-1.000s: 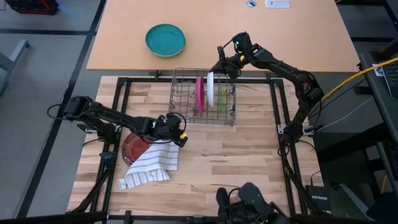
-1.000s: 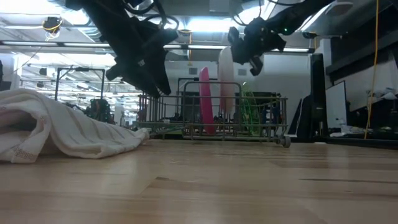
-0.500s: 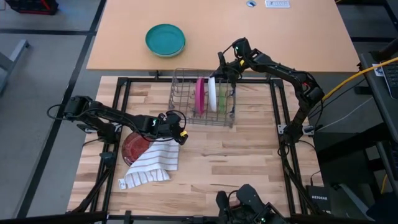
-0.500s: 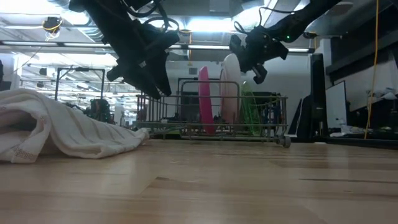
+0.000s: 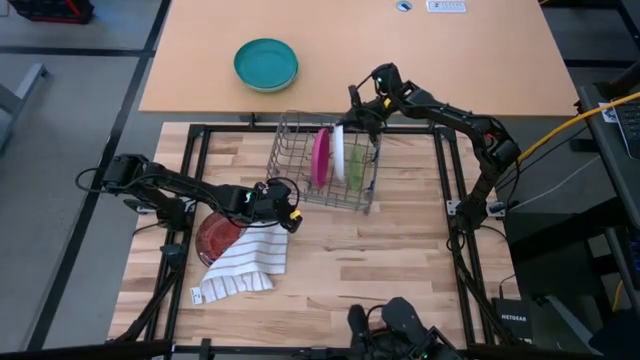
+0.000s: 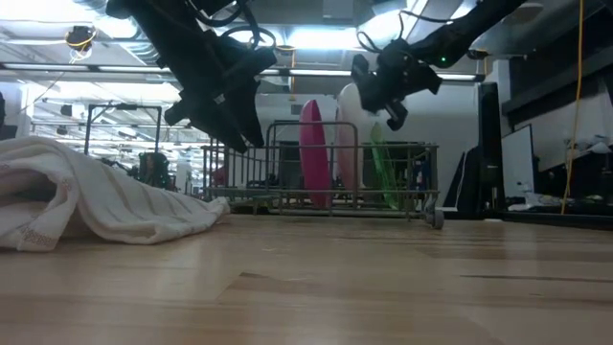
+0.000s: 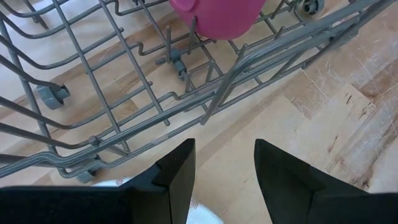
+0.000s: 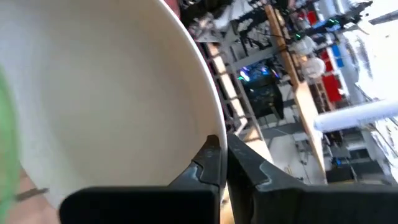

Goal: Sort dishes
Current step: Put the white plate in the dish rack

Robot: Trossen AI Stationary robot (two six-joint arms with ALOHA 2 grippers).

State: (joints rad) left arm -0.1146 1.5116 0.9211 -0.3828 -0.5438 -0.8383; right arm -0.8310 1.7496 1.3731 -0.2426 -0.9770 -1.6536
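Wooden butcher-block table (image 5: 380, 250) is carrying the work area inside a dark frame, with a plain tan tabletop (image 5: 480, 60) lying beyond it, where a teal bowl (image 5: 266, 63) is sitting alone; the low view is looking across the boards into a lit workshop. Readable writing is scarce: a black box (image 5: 520, 320) off the table's right front corner is showing the word NETGEAR, while a white label (image 5: 445, 5) at the tan top's far edge is too small to read. Right gripper (image 5: 357, 112) is reaching in from the far right, its arm bent at the elbow, fingers pinched together on the rim of the white plate (image 5: 340, 152), which is standing on edge in the wire dish rack (image 5: 288, 160); the rack is sitting skewed to the table's edges. Just beside that plate, the magenta-pink plate (image 5: 320, 157) is standing upright in the rack as well. Left gripper (image 5: 290, 215) is stretching low from the left edge, jaws apart and holding nothing, hovering near the rack's near left corner. Under its arm the dark red plate (image 5: 215, 235) is lying flat, partly covered by the white striped cloth (image 5: 245, 265). Open boards are stretching across the table's near right half.
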